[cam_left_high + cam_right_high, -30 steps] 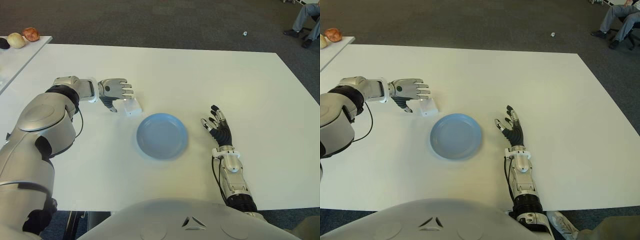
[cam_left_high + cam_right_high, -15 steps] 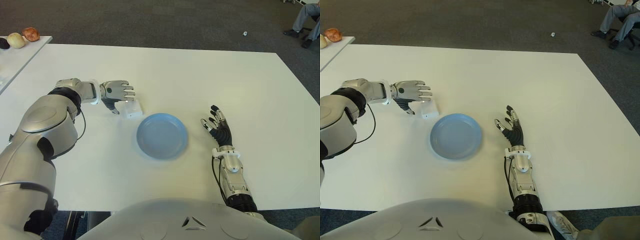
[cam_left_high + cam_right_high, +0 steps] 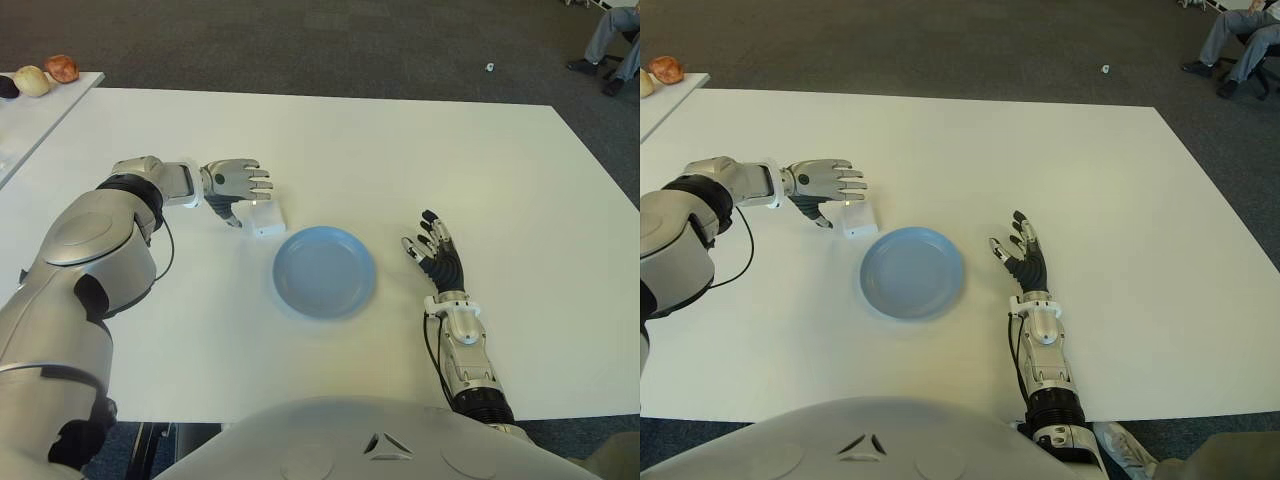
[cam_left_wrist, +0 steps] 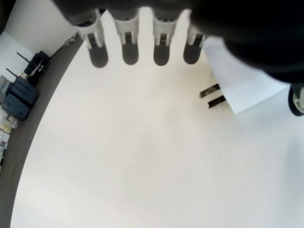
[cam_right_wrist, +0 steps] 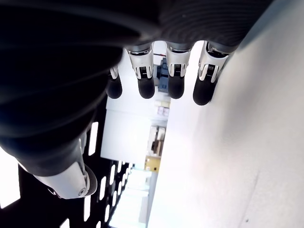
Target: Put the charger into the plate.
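A small white charger [image 3: 266,219] with two metal prongs [image 4: 210,95] lies on the white table [image 3: 420,150], just left of a round blue plate [image 3: 325,271]. My left hand [image 3: 250,198] hovers right beside and partly over the charger, fingers [image 4: 129,45] stretched out straight and the thumb [image 4: 297,99] at the charger's other side. It holds nothing, and in the left wrist view the charger [image 4: 244,83] lies flat on the table. My right hand [image 3: 435,255] shows to the right of the plate, fingers spread and empty.
A second white table [image 3: 30,115] at the far left carries a few round fruit-like things [image 3: 35,78]. A seated person's legs [image 3: 612,40] show at the far right on the dark carpet.
My left hand has crept a little to the right, closer over the charger. The charger has shifted slightly towards me; the plate and right hand have stayed put.
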Tool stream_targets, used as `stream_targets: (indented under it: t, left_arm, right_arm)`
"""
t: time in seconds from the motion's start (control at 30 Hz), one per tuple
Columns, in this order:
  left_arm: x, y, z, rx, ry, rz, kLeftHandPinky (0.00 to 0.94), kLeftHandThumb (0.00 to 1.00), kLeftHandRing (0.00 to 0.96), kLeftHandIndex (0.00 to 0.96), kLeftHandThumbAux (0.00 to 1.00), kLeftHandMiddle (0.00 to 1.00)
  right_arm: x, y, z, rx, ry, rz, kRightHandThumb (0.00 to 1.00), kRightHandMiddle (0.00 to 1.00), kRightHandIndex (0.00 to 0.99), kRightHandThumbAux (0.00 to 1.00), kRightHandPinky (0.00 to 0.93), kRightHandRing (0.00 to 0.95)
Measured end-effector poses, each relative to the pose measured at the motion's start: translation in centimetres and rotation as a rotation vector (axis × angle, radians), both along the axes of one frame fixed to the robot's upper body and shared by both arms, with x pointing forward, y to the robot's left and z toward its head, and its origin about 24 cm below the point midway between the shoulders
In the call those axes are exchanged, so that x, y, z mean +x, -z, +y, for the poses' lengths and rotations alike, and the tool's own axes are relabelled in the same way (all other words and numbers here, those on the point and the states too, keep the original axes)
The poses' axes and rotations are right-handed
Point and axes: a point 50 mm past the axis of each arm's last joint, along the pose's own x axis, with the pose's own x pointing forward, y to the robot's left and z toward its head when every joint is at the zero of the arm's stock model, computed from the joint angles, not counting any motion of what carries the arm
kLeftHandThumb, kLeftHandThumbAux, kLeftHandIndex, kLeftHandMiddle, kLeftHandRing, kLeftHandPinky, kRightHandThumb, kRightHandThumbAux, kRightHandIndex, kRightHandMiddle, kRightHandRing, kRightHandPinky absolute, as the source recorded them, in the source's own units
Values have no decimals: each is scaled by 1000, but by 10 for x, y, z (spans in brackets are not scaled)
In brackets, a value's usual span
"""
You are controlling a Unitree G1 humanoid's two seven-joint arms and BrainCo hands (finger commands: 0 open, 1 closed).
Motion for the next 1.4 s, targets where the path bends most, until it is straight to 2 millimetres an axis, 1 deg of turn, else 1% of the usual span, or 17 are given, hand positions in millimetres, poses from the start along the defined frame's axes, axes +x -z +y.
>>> stream_targets:
  t: [0.43,0.67,0.87,1.03,1.23,1.4]
  left_arm:
    - [3,-4,-2,3,7,-12,0,397,0,0,208,0]
    - [5,-9,-5,24,38,-15,0,322,0,0,236,0]
    - [2,-7,-8,25,61,19,0,266,0,0,272,0]
    - [0,-7,-5,40,74,44,0,251,0,0,282,0]
    - [-2,-9,5,44,70,42,0,230,0,0,284,0]
    - [-3,-10,11,52,52,39,0,271,0,0,264,0]
  right_arm:
    - [0,-1,2,2,4,-6,0,77,36,690,68,63]
    - [1,-2,2,2,9,-12,0,76,38,687,74,64]
    - [1,-2,2,1,17,-13,0,76,39,676,72,65]
    - [0,-2,1,-1,22,-14,0,74,40,672,67,62]
    - [0,-1,0,1,18,-8,0,69,38,687,65,57]
    - [-1,0,0,2,12,-7,0,70,37,696,67,57]
